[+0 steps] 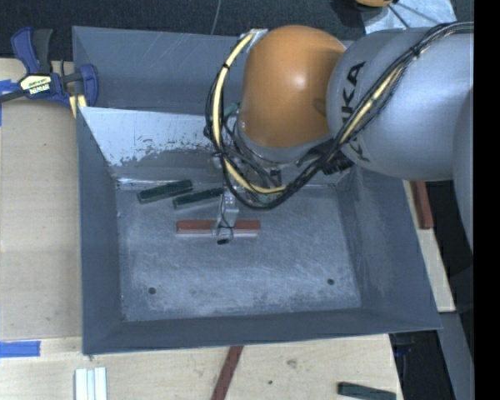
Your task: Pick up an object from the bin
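Right now my claw [224, 232] is down at the floor of the grey bin [100, 248]. Its tip is at the middle of a flat reddish-brown bar [193, 227] that lies crosswise near the bin's centre, with one end showing on either side of me. Whether the claw is apart, together or clamped on that bar I cannot tell. Two dark green bars lie just behind it, toward the back wall. One [164, 192] is further left; the other [197, 197] is near my tip but apart from the brown bar.

To do this step well, I judge the grip should sit at the middle of the brown bar's length, so that it hangs level when raised. It should go across the narrow width, low enough to catch the edges, since the bar lies flat on the metal. I should keep clear of the nearer green bar and lift straight up before moving sideways. A thin, flat piece may slip if taken near a corner.
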`<state>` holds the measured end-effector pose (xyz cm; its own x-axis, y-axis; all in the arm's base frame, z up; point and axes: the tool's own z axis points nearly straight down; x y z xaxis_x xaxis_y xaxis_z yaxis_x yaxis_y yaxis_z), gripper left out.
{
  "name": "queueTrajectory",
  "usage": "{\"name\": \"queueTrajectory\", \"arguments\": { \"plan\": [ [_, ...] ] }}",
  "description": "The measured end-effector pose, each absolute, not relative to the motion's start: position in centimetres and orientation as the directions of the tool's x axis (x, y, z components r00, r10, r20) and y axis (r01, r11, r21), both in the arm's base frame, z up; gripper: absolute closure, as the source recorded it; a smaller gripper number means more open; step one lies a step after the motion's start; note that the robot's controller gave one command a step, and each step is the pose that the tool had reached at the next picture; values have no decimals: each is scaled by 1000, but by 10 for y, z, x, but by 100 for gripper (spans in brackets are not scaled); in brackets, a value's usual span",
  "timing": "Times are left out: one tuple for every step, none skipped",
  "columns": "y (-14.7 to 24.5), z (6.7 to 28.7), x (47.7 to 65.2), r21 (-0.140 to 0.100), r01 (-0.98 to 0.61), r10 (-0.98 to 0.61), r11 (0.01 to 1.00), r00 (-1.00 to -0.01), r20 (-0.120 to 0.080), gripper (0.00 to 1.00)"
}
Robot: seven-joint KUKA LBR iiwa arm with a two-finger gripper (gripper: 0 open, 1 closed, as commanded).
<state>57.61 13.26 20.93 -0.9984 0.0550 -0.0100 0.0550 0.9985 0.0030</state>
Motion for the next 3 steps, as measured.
{"name": "queueTrajectory", "arguments": {
  "plan": [
    [137, 141, 581, 1, -8, -8, 1000, -1000, -7, 0],
    [106, 71, 550, 1, -116, -116, 993, -993, -4, 100],
    [106, 71, 550, 1, -116, -116, 993, -993, -4, 100]
  ]
}}
